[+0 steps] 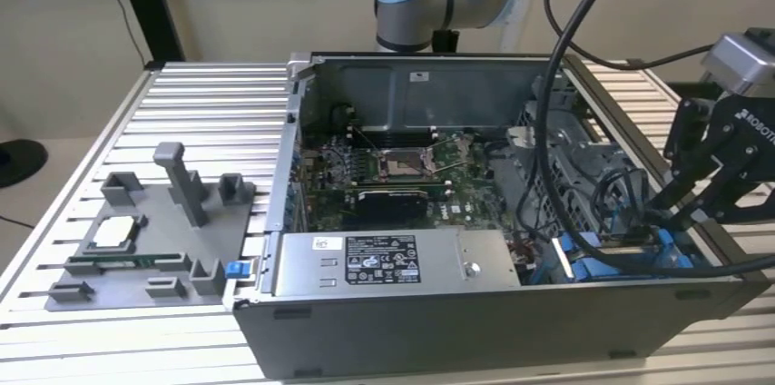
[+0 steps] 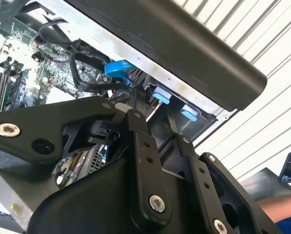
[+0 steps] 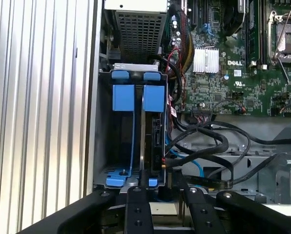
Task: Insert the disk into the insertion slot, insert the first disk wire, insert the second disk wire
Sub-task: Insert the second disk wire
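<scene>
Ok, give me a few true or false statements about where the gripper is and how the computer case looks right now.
1. The computer case is open, its motherboard showing. True.
2. The gripper hangs over the grey fixture. False: it is at the exterior view's right, by the insertion slot.
3. The slot's tabs are red. False: they are blue.
4. The case stands on a slatted metal table. True.
</scene>
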### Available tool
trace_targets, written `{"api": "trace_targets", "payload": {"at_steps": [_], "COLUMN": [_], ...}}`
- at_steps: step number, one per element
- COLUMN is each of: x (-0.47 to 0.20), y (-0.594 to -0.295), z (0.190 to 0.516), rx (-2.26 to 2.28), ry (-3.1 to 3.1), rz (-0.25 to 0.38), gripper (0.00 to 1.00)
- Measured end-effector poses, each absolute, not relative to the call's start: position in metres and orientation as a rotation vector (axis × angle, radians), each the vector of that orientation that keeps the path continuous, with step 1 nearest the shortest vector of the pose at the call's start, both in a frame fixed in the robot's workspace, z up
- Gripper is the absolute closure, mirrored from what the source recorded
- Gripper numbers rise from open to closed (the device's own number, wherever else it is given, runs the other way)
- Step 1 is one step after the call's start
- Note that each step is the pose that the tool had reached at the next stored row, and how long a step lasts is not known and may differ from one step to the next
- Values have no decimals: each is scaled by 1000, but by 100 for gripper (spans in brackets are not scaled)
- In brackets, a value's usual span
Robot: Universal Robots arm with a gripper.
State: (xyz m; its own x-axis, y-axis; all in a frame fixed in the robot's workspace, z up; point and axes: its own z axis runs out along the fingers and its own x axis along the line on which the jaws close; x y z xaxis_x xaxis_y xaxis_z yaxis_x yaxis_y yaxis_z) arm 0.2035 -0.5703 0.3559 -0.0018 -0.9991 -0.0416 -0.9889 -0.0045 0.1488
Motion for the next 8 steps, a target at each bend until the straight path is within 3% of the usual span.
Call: {"api": "trace_targets", "payload": {"at_steps": [8], "x": [203], "y": [-571], "z": [352], "rx": [2132], "ry": [-2210], "rz": [-232], "gripper": [0]}}
